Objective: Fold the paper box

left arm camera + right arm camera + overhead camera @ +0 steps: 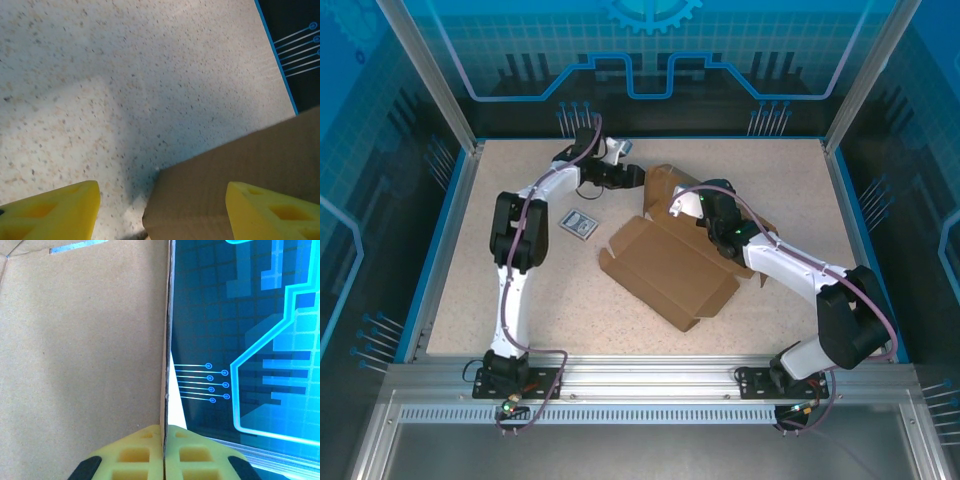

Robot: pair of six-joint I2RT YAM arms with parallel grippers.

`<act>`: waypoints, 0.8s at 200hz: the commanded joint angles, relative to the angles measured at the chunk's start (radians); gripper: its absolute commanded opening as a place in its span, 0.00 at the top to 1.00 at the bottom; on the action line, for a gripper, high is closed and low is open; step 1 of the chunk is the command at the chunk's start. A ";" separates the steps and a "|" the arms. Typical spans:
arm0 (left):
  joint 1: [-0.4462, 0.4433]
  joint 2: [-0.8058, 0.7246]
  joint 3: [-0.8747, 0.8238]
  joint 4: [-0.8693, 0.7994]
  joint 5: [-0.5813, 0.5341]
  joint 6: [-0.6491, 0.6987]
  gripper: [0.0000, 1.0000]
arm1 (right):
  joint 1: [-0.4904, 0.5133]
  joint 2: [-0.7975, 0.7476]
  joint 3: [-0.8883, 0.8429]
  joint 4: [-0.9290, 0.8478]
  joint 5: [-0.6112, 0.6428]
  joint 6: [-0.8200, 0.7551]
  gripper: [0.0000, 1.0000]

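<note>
Holding the paper box (670,265) mid-bench (520,300), your right gripper (164,440) is clamped on a raised flap's thin edge; your left gripper (161,210) stands apart by another flap; tug sideways and that edge could slip or crease.

Overhead rear view, wrist views near paper box (670,270)
</note>
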 commanded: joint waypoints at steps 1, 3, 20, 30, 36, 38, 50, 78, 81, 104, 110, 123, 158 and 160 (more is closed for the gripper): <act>-0.012 -0.083 -0.076 0.090 0.022 0.026 0.31 | 0.003 0.007 0.003 -0.023 -0.009 0.015 0.94; -0.013 -0.086 -0.082 0.094 0.022 0.028 0.31 | 0.003 0.007 0.005 -0.023 -0.009 0.014 0.93; -0.022 -0.107 -0.123 0.119 0.020 0.041 0.31 | 0.001 0.007 0.006 -0.027 -0.012 0.020 0.94; -0.028 -0.116 -0.144 0.127 0.020 0.052 0.31 | 0.001 0.007 0.008 -0.028 -0.013 0.021 0.94; -0.033 -0.123 -0.155 0.134 0.020 0.058 0.31 | 0.001 0.007 0.009 -0.029 -0.014 0.022 0.94; -0.034 -0.123 -0.159 0.138 0.021 0.059 0.31 | 0.001 0.007 0.009 -0.029 -0.014 0.024 0.94; -0.041 -0.128 -0.175 0.152 0.024 0.065 0.31 | 0.001 0.008 0.010 -0.031 -0.016 0.024 0.94; -0.057 -0.129 -0.182 0.166 0.034 0.075 0.31 | -0.001 0.007 0.010 -0.036 -0.020 0.028 0.94; -0.059 -0.129 -0.182 0.166 0.034 0.078 0.31 | -0.001 0.007 0.010 -0.037 -0.021 0.029 0.94; -0.070 -0.129 -0.185 0.175 0.034 0.085 0.30 | -0.002 0.007 0.010 -0.044 -0.024 0.031 0.94; -0.072 -0.130 -0.187 0.178 0.034 0.086 0.31 | -0.004 0.007 0.010 -0.046 -0.024 0.032 0.94; -0.075 -0.133 -0.191 0.180 0.034 0.088 0.30 | -0.006 0.005 0.011 -0.051 -0.028 0.033 0.94; -0.075 -0.160 -0.241 0.214 0.031 0.101 0.30 | -0.011 0.000 0.014 -0.063 -0.035 0.039 0.94; -0.075 -0.162 -0.244 0.216 0.030 0.102 0.29 | -0.010 0.000 0.014 -0.064 -0.035 0.040 0.94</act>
